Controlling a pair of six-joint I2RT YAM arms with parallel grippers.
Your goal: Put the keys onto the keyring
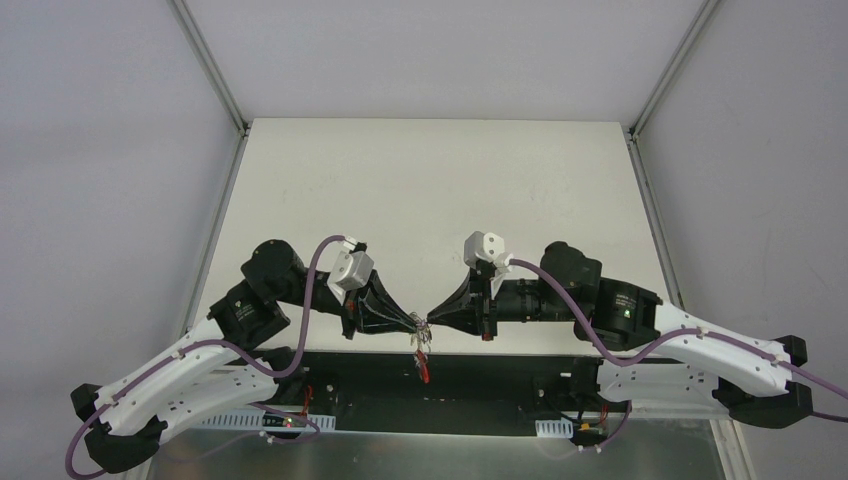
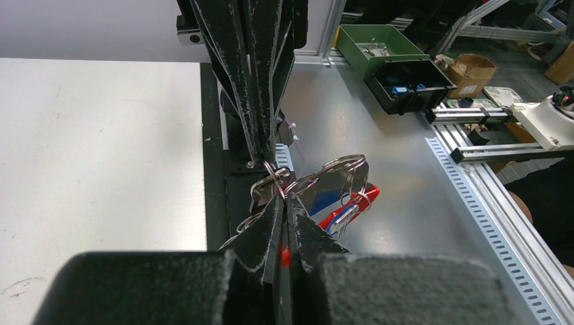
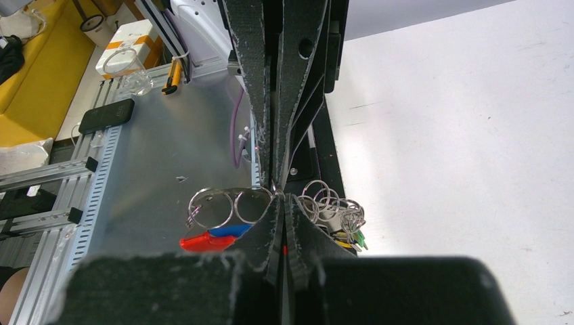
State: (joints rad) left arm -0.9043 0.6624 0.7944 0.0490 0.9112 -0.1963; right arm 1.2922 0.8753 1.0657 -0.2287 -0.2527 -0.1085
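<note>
My left gripper (image 1: 418,324) and right gripper (image 1: 432,322) meet tip to tip above the table's near edge, both shut. Between the tips sits a thin silvery loop of the keyring (image 2: 277,177); its red section (image 2: 362,201) hangs to one side. The keys (image 1: 423,346) dangle in a bunch under the tips. In the right wrist view, two larger rings (image 3: 213,206) and the red part (image 3: 202,241) lie left of my right gripper (image 3: 279,200). Several small rings (image 3: 325,198) and a green-headed key (image 3: 357,237) lie to its right. A blue-headed key (image 2: 329,193) shows beside my left gripper (image 2: 284,198).
The white table (image 1: 430,190) stretches away behind the arms. Below the near edge lies a metal shelf (image 2: 392,223) with slotted rails (image 2: 487,196). Off the table are a green bin (image 2: 369,42), a black bin (image 2: 409,82), a phone (image 3: 107,115) and a clear cup (image 3: 128,68).
</note>
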